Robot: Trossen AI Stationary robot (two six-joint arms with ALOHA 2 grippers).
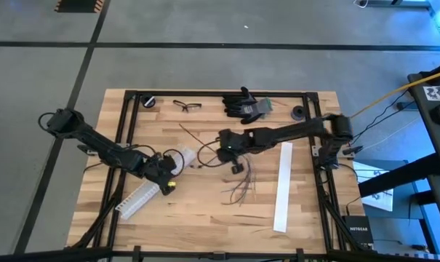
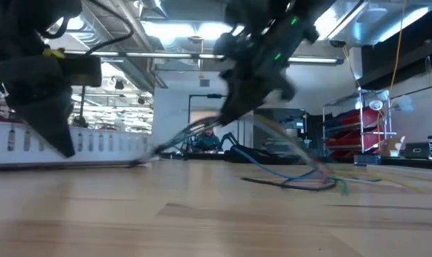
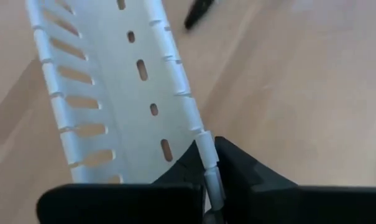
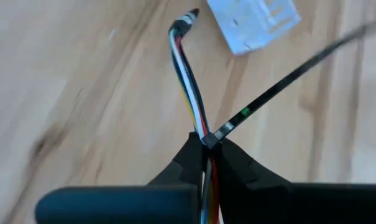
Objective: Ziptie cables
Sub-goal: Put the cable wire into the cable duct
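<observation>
At table centre, the right gripper (image 4: 206, 144) pinched the cables (image 4: 189, 84); at eight o'clock, the left gripper (image 3: 209, 163) clamped the white slotted duct (image 3: 107, 81).

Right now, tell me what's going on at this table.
Two robot arms are working on a wooden table. The right end effector is shut on a bundle of cables, where a black zip tie crosses them. The left end effector is shut on the edge of a slotted white plastic channel. More cables lie splayed on the table.
</observation>
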